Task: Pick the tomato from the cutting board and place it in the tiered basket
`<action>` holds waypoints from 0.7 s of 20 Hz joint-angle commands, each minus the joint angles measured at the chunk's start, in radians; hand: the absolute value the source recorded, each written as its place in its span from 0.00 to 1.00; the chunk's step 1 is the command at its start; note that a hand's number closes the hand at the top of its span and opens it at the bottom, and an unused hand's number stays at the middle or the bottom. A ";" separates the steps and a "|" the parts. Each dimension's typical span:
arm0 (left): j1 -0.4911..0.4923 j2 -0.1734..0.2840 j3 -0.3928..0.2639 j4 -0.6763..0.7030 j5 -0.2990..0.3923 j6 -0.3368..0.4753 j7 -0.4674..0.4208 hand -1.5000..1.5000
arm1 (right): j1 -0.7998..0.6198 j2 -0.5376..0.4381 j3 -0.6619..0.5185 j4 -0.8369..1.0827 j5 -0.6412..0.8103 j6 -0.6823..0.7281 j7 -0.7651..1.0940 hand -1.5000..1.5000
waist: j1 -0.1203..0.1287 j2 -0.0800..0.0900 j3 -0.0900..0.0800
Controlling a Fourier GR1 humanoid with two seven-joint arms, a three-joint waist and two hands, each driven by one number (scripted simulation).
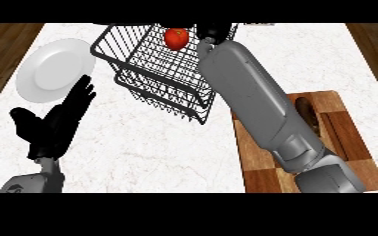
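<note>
The red tomato (176, 38) sits inside the upper part of the black wire tiered basket (159, 80) at the back of the counter. My right hand (212, 31) is just to the right of the tomato, at the basket's top edge, and is mostly cut off by the view's upper border. Whether it touches the tomato does not show. Its grey forearm runs down across the wooden cutting board (347, 130) at the right and hides much of it. My left hand (55, 117) rests open at the lower left, fingers up.
A white plate (52, 70) lies at the left, just beyond my left hand. The white marble counter (170, 150) spreads between the hands. Dark wood floor shows past the counter's left and right edges.
</note>
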 commanded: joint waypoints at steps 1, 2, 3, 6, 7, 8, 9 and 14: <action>0.014 -0.003 0.003 -0.029 0.002 0.011 0.029 0.50 | 0.056 -0.021 -0.101 -0.081 -0.074 -0.039 -0.092 0.00 | -0.012 -0.003 0.000; 0.058 0.009 0.012 -0.026 -0.007 -0.002 -0.017 0.50 | 0.052 -0.062 -0.116 -0.104 -0.073 -0.023 -0.069 0.00 | -0.016 -0.005 0.000; 0.034 0.010 0.024 0.025 -0.009 -0.004 -0.044 0.50 | 0.085 -0.077 -0.116 -0.148 -0.079 -0.004 -0.066 0.00 | -0.026 -0.006 -0.001; 0.026 -0.021 -0.003 -0.047 -0.011 0.029 0.027 0.50 | 0.118 -0.131 -0.143 -0.215 -0.062 -0.038 -0.051 0.00 | -0.031 -0.010 0.000; -0.015 0.021 0.038 0.011 0.000 0.008 0.021 0.50 | 0.145 -0.150 -0.155 -0.229 -0.065 -0.035 -0.044 0.00 | -0.035 -0.008 -0.001; 0.053 -0.001 0.041 0.020 0.001 0.008 -0.046 0.50 | 0.206 -0.198 -0.154 -0.319 -0.078 0.000 -0.016 0.00 | -0.050 -0.014 -0.001; 0.069 0.016 0.039 -0.020 0.014 -0.014 -0.015 0.50 | 0.228 -0.241 -0.175 -0.331 -0.091 0.037 -0.007 0.00 | -0.041 -0.013 0.000; 0.033 -0.007 0.027 0.051 -0.026 0.008 -0.073 0.50 | 0.405 -0.363 -0.251 -0.531 -0.160 0.117 -0.025 0.00 | -0.044 -0.008 0.000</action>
